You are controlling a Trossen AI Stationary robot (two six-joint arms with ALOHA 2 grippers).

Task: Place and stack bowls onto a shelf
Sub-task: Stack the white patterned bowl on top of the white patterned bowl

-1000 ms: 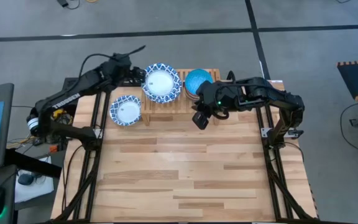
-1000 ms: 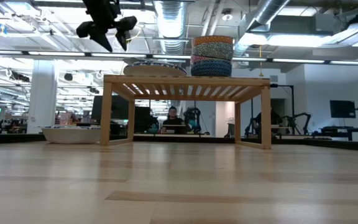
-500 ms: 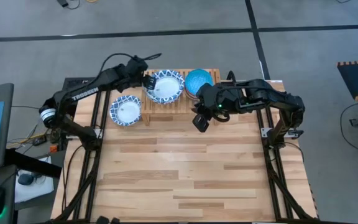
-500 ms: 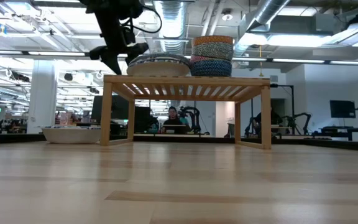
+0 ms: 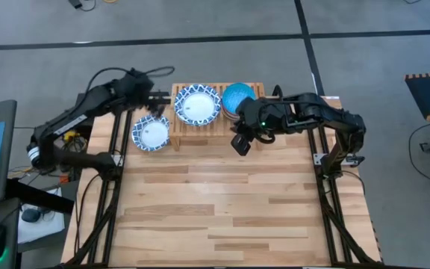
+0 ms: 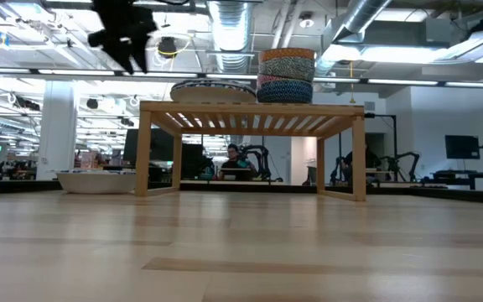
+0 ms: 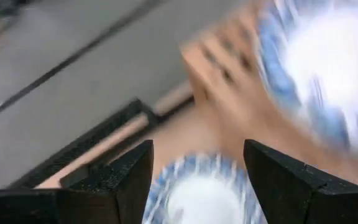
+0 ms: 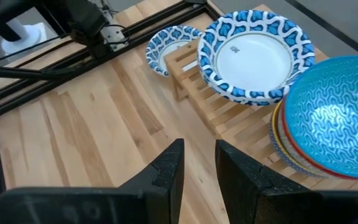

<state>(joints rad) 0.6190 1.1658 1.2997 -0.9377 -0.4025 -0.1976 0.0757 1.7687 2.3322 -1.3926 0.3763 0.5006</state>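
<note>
Counting two wide shallow blue-and-white patterned dishes: one [image 5: 197, 104] sits on the low light-wood slatted shelf [image 5: 209, 127], the other [image 5: 151, 133] rests on the plank bench [image 5: 222, 209] just beside the shelf's left end. One stack of small round bowls [image 6: 287, 77], bright blue on top, stands on the shelf beside the dish; how many bowls are stacked is hard to make out. Left hand [image 5: 152, 104] hovers spread and empty above the bench dish. Right hand [image 8: 196, 168], part-spread and empty, hangs near the shelf's front.
</note>
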